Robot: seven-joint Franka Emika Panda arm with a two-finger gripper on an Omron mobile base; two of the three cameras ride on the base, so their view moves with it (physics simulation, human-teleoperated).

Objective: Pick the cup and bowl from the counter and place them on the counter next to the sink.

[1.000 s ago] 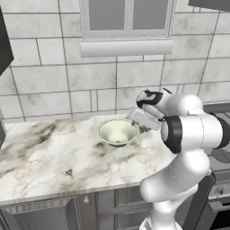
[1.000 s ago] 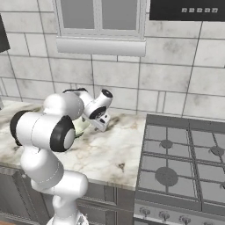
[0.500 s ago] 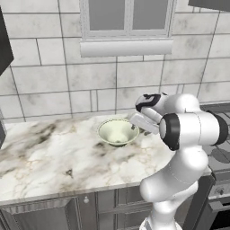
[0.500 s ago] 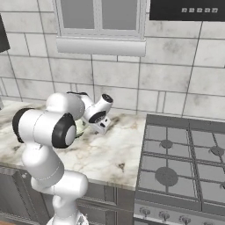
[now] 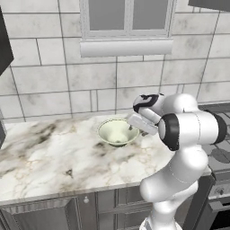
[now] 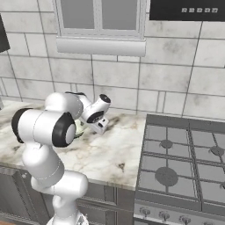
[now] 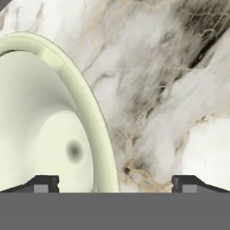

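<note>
Bowl (image 5: 117, 132) sits on the white marble counter (image 5: 40, 155), near the back wall under the window (image 5: 126, 18), pale cream-green, upright, nothing visible inside. In the hand view the bowl (image 7: 49, 121) takes the left side, thick rim curving down between the two finger tips; bare veined counter (image 7: 179, 90) on the right side. Gripper (image 7: 115, 182) is spread wide: one finger tip (image 7: 42, 183) shows over the bowl's inside, the other at the far right over marble just outside the rim. So the rim's right edge lies between the fingers, closer to the middle of the gap. Fingers are apart and hold nothing; contact with the rim can't be judged from the frames.

Left base view: gripper (image 5: 133, 129) hangs at the bowl's right rim, hand tilted down toward it, white arm bent over the counter's right end. Right base view: gripper (image 6: 100, 128) low over the counter, bowl (image 6: 81, 128) mostly hidden behind the arm, only a sliver of green rim showing. Grey gas stove (image 6: 184, 158) sits right of the counter, well apart from the bowl.
</note>
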